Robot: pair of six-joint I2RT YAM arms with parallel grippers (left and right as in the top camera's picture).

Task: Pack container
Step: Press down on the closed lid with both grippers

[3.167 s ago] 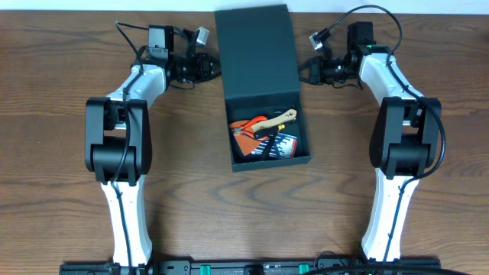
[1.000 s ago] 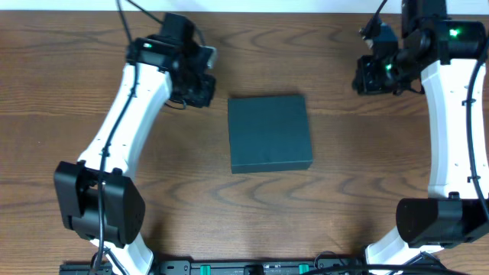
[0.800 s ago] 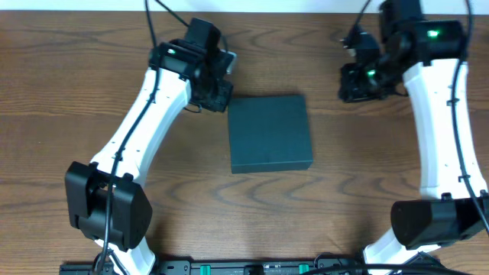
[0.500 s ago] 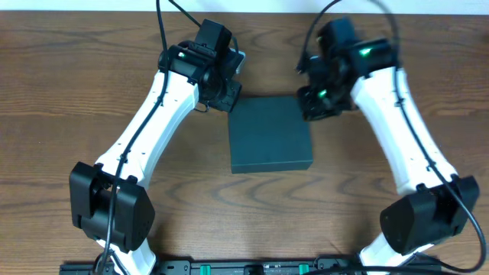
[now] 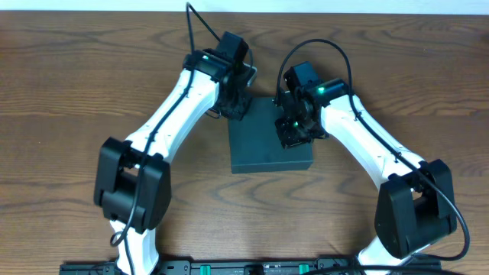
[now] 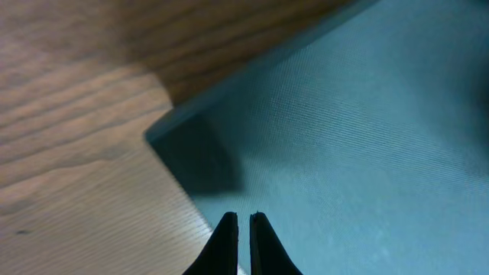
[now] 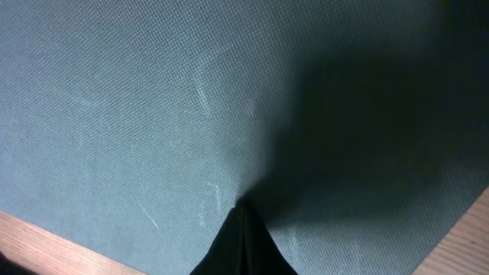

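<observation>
The container [image 5: 260,151], a dark teal-green square box, lies in the middle of the table with its lid down, so its contents are hidden. My left gripper [image 5: 235,105] is shut and empty at the box's far left corner. In the left wrist view its tips [image 6: 243,216] hover just over the lid [image 6: 351,137] by that corner. My right gripper [image 5: 294,131] is shut and empty over the right part of the lid. In the right wrist view its closed tips [image 7: 239,208] touch the lid [image 7: 145,92].
Brown wooden table [image 5: 76,114] surrounds the box on all sides. A pale wall strip [image 5: 92,4] runs along the far edge. Both arm bases [image 5: 126,191] stand at the near side, left and right of the box.
The box, open with tools showing 3.2 s ago, is now closed. Both arms swung inward: the left gripper reached the far left corner, the right gripper came onto the lid.
</observation>
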